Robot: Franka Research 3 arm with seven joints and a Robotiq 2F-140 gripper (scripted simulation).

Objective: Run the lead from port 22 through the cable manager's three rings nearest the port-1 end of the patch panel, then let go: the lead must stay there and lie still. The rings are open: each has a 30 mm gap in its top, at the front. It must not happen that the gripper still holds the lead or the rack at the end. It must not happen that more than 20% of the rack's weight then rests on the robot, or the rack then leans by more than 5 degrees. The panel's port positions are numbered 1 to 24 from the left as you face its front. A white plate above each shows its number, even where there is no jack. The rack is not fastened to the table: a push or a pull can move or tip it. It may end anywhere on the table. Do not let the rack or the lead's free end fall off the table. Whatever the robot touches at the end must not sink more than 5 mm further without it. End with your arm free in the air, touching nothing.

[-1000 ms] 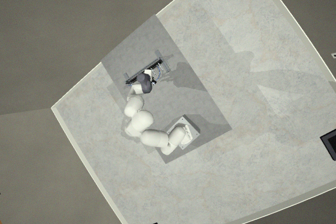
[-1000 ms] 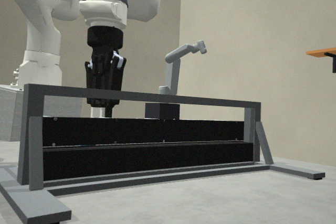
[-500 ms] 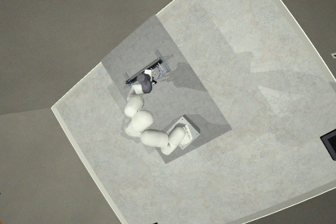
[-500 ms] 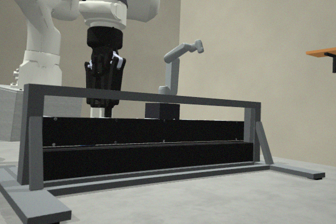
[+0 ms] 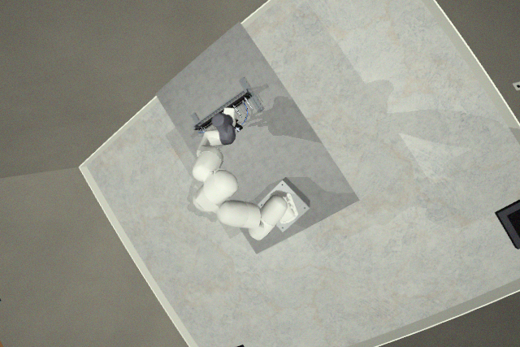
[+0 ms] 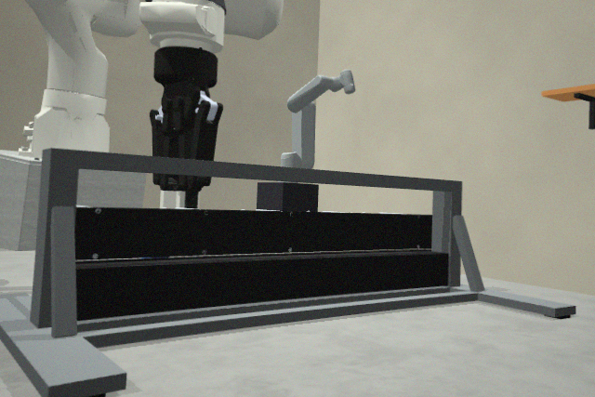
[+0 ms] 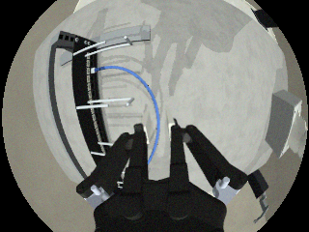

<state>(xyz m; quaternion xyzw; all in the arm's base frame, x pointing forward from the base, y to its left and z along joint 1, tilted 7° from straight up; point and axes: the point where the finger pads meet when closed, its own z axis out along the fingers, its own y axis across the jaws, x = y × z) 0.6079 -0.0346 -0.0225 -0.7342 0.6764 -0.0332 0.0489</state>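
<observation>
I'm holding my claw (image 5: 238, 127) (image 6: 181, 195) (image 7: 157, 116) partly spread, pinching nothing; the blue lead (image 5: 246, 118) (image 7: 155, 101) is arcing from the patch panel (image 6: 249, 231) (image 7: 82, 97) and passing between my separated fingertips, its far end hiding from view.

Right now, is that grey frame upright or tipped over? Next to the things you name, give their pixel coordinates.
Upright. The grey frame (image 5: 218, 110) (image 6: 42, 248) (image 7: 52, 97) stands on its feet (image 5: 257, 102) (image 6: 76, 363) (image 7: 140, 34), top bar (image 6: 264, 173) above them.

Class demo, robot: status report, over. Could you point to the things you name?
Gripper (image 5: 238, 127) (image 6: 181, 199) (image 7: 157, 116) partly open, nothing gripped. Blue lead (image 5: 247, 118) (image 7: 157, 111) plugged in, bowed out past white rings (image 5: 238, 111) (image 7: 116, 101). Panel side partly hidden by gripper.
</observation>
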